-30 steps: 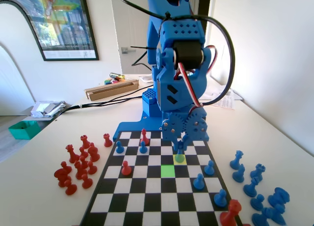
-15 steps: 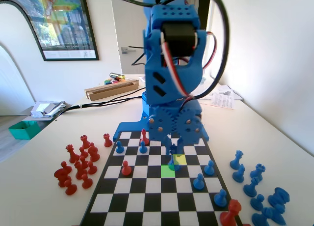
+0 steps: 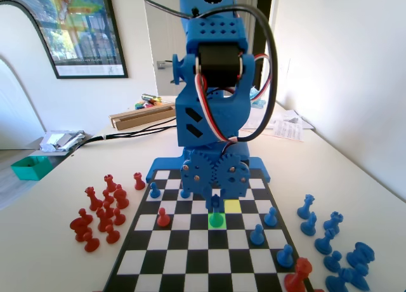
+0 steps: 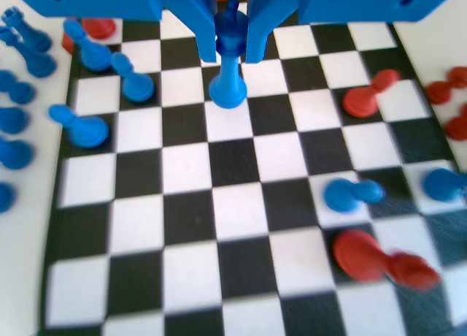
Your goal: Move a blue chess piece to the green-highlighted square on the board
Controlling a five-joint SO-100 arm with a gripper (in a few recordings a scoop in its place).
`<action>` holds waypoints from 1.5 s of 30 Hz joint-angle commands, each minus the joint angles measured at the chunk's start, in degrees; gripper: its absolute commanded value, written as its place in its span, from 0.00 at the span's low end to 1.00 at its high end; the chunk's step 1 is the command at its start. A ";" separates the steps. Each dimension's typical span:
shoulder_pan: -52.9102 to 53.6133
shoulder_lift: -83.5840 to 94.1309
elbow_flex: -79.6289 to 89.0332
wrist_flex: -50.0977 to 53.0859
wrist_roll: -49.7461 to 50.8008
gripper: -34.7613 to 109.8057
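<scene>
Carrying the load across the board (image 3: pixel 190 254), the blue arm now fills the centre of the fixed view, its wrist lower and further left in the frame than it was a second ago, when it hung over the yellow-highlighted square (image 3: pixel 233 205). I read that shift as the transfer step nearly finished. The gripper (image 3: pixel 216 200) sits low at mid-frame, and in the wrist view its two jaws hang from the top edge, pinching the upper stem of the blue chess piece (image 4: pixel 229 66) from both sides. In the fixed view the piece (image 3: pixel 216 216) has left the yellow square and now stands with its base over the green-highlighted square (image 3: pixel 217 220), just below centre. I cannot tell whether the base touches the board or rides just above it; the wrist view shows the flared foot close to a light square but gives no clear contact line. The piece looks upright. I judge that the next move calls for a short, straight lowering if needed, then a gentle parting of the jaws, since a sideways pull could topple so slim a piece.
</scene>
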 commanded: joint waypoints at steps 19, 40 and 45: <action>-1.14 0.62 1.76 -1.23 -0.44 0.25; -1.76 10.99 -4.39 9.58 0.53 0.39; -2.11 20.74 -6.77 18.72 -0.53 0.38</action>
